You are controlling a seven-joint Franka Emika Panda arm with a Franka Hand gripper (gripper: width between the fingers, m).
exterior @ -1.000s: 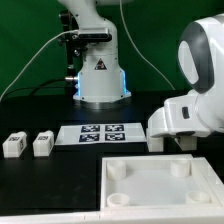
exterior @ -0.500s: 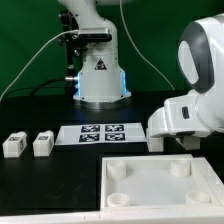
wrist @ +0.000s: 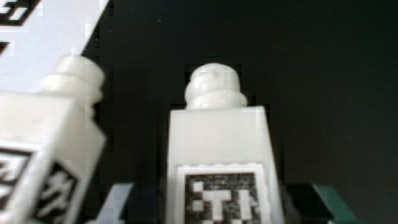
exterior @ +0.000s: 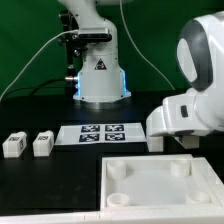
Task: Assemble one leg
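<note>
A black table (exterior: 35, 112) carries everything. The marker board (exterior: 100, 132), thin and white, lies flat near its middle; its tags seem to stand in two rows of two. Nearer the camera, toward the exterior view's right, lies a large flat white panel (exterior: 150, 184) with round sockets (exterior: 117, 172) at its corners, apart from the board. A green backdrop (exterior: 30, 35) hangs behind.
</note>
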